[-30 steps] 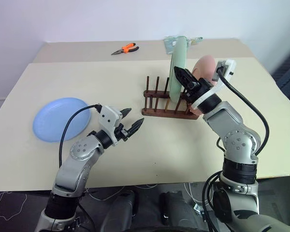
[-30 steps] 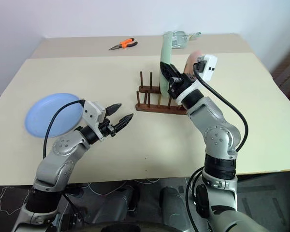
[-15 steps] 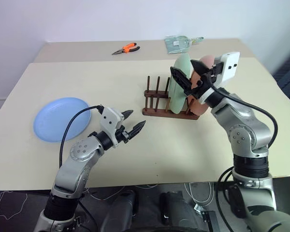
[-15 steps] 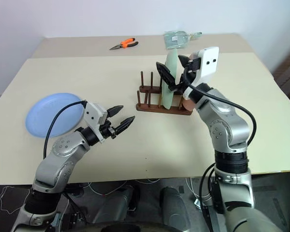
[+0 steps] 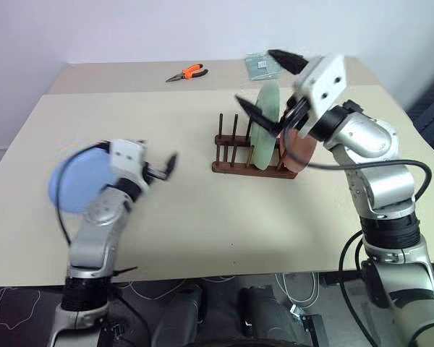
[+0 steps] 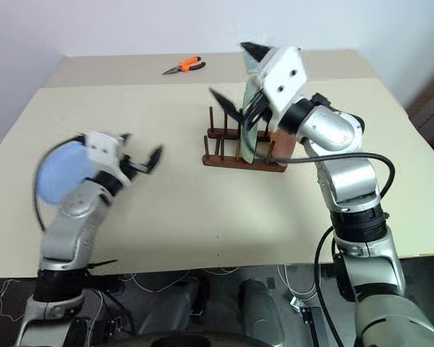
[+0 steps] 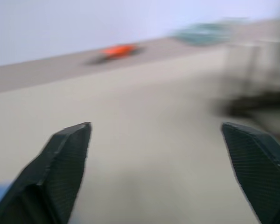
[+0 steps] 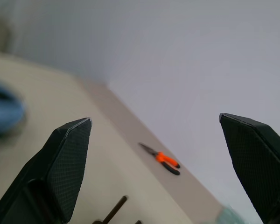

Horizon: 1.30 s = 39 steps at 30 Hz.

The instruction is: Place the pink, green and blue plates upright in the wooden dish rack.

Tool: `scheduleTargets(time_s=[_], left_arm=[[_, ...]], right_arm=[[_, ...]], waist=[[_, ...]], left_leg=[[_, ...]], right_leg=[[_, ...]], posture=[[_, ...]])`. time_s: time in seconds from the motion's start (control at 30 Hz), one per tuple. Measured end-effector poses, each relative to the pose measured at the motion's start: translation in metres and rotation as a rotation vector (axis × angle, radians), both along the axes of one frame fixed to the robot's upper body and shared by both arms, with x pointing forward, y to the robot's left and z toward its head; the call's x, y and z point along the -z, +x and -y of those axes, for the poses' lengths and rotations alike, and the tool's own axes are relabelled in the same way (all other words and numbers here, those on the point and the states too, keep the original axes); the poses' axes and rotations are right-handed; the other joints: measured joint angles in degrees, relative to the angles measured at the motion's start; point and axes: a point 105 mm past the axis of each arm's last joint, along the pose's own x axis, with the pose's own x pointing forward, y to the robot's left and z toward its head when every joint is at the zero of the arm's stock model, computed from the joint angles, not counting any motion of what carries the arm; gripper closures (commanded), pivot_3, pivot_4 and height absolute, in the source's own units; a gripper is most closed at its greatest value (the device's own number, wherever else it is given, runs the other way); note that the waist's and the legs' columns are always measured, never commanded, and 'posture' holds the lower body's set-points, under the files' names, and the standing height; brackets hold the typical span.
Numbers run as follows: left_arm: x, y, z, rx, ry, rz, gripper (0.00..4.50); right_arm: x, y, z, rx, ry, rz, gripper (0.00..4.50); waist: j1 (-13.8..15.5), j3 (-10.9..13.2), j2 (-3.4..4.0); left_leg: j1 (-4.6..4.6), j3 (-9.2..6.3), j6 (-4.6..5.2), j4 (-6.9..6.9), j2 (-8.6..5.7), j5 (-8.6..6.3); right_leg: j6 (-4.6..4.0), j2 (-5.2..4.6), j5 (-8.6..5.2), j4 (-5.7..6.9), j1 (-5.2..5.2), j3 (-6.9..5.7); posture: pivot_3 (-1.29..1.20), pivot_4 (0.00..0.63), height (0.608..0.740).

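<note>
The small dark brown wooden dish rack point(image 5: 252, 157) with thin upright pegs stands on the beige tabletop point(image 5: 202, 217), slightly toward 1 o'clock from the tabletop's centre. 2 plates stand upright in it: the round pale mint green plastic plate point(image 5: 264, 124) sits between the pegs near the rack's middle, and the round salmon pink plastic plate point(image 5: 301, 150) sits just beside it at the rack's 3 o'clock end. The right claw point(image 5: 266, 85) is raised above and at 12 o'clock of the green plate, with its 2 black fingers spread wide and nothing between them; the right wrist view shows both fingers point(image 8: 65, 163) far apart with open space between. The round light blue plastic plate point(image 5: 71, 181) lies flat on the tabletop at 9 o'clock, well apart from the rack. The left claw point(image 5: 164, 165) hovers just beside the blue plate on its 3 o'clock side, fingers spread and empty, as the left wrist view confirms point(image 7: 60, 172). A pair of orange-handled pliers point(image 5: 187, 72) lies at 12 o'clock on the far tabletop section, and a clear greenish packet point(image 5: 262, 65) lies at 1 o'clock.
</note>
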Motion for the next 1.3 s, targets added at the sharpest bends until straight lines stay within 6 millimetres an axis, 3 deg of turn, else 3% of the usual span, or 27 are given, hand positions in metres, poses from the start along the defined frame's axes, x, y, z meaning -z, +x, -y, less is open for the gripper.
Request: scheduleTargets(time_s=[0.07, 0.13, 0.2, 0.3, 0.43, 0.5, 0.57, 0.77, 0.8, 0.93, 1.1, 1.2, 1.3], left_arm=[[0.004, -0.004, -0.041, -0.234, -0.045, -0.047, 0.02], [0.013, -0.022, -0.087, -0.496, -0.079, -0.115, 0.02], [0.021, -0.038, -0.108, -0.630, -0.130, -0.160, 0.02], [0.037, -0.057, -0.117, -0.728, -0.257, -0.215, 0.02], [0.067, -0.065, -0.102, -0.679, -0.470, -0.322, 0.02], [0.068, -0.067, -0.098, -0.658, -0.543, -0.324, 0.53], [0.067, -0.066, -0.094, -0.637, -0.633, -0.307, 1.31], [0.067, -0.062, -0.099, -0.617, -0.700, -0.304, 4.46], [0.060, -0.058, -0.098, -0.594, -0.689, -0.281, 4.49], [-0.002, -0.023, -0.072, -0.351, -0.484, -0.115, 4.49], [-0.078, 0.003, 0.007, 0.006, -0.254, 0.047, 4.49], [-0.093, 0.006, 0.043, 0.144, -0.193, 0.058, 4.49], [-0.099, 0.007, 0.063, 0.213, -0.160, 0.046, 4.49]], right_arm=[[0.012, -0.006, -0.015, -0.063, -0.072, 0.009, 0.00], [0.023, -0.008, -0.026, -0.104, -0.089, -0.003, 0.00], [0.029, -0.007, -0.030, -0.121, -0.082, -0.024, 0.00], [0.039, -0.011, -0.041, -0.170, -0.087, -0.045, 0.00], [0.049, -0.014, -0.045, -0.199, -0.102, -0.069, 0.00], [0.050, -0.015, -0.046, -0.203, -0.103, -0.070, 0.00], [0.051, -0.014, -0.046, -0.200, -0.107, -0.070, 0.00], [0.063, -0.013, -0.043, -0.182, -0.121, -0.121, 0.00], [0.064, -0.013, -0.042, -0.179, -0.125, -0.129, 0.00], [0.065, -0.011, -0.040, -0.154, -0.153, -0.110, 0.00], [0.064, -0.012, -0.044, -0.144, -0.191, -0.042, 0.00], [0.067, -0.015, -0.055, -0.154, -0.224, 0.018, 0.00], [0.068, -0.011, -0.068, -0.143, -0.260, 0.079, 0.00]], waist=[[-0.1, 0.0, -0.05], [-0.1, 0.0, -0.07], [0.1, 0.0, -0.10], [0.3, -0.1, -0.24], [0.1, -0.1, -0.28], [0.1, -0.1, -0.28], [0.1, -0.1, -0.27], [0.2, -0.1, -0.30], [0.2, -0.1, -0.32], [0.2, -0.1, -0.34], [0.0, -0.1, -0.34], [-0.7, 0.0, -0.33], [-1.5, 0.0, -0.33]], left_leg=[[0.00, 0.00, 0.00, 0.02, 0.00, 0.00], [0.01, 0.00, -0.01, 0.02, 0.00, 0.00], [0.01, -0.01, -0.03, 0.05, -0.01, -0.01], [0.02, -0.09, -0.12, 0.15, -0.05, -0.08], [0.04, -0.09, -0.13, 0.19, -0.07, -0.09], [0.05, -0.09, -0.16, 0.16, -0.06, -0.07], [0.06, -0.09, -0.18, 0.14, -0.05, -0.06], [0.07, -0.10, -0.21, 0.16, -0.07, -0.05], [0.06, -0.11, -0.21, 0.16, -0.07, -0.05], [0.05, -0.11, -0.22, 0.14, -0.09, -0.05], [0.05, -0.07, -0.27, 0.04, -0.11, -0.02], [0.05, -0.04, -0.54, -0.04, -0.08, 0.15], [0.06, -0.05, -0.70, -0.05, -0.07, 0.26]], right_leg=[[0.01, 0.02, 0.00, 0.04, 0.00, -0.01], [0.01, 0.02, 0.01, 0.06, 0.00, -0.01], [0.02, 0.01, 0.01, 0.05, -0.01, -0.04], [0.03, -0.02, 0.02, 0.01, -0.04, -0.13], [0.05, -0.02, 0.03, 0.05, 0.01, -0.13], [0.04, -0.02, 0.03, 0.10, 0.03, -0.12], [0.04, -0.01, 0.02, 0.11, 0.04, -0.11], [0.04, 0.00, 0.02, 0.11, 0.03, -0.13], [0.03, -0.01, 0.03, 0.10, 0.03, -0.13], [0.03, -0.02, 0.03, 0.08, 0.03, -0.12], [0.03, -0.02, 0.03, 0.08, 0.05, -0.05], [0.02, 0.01, 0.02, 0.15, -0.02, -0.02], [0.01, 0.04, 0.03, 0.21, -0.05, -0.02]], posture=[[0.00, 0.150, 0.726], [0.00, 0.150, 0.726], [0.00, 0.150, 0.726], [0.00, 0.150, 0.726], [0.00, 0.150, 0.726], [0.00, 0.150, 0.726], [0.00, 0.150, 0.726], [0.00, 0.150, 0.726], [0.00, 0.150, 0.726], [0.00, 0.150, 0.726], [0.00, 0.150, 0.726], [0.00, 0.150, 0.726], [0.00, 0.150, 0.726]])
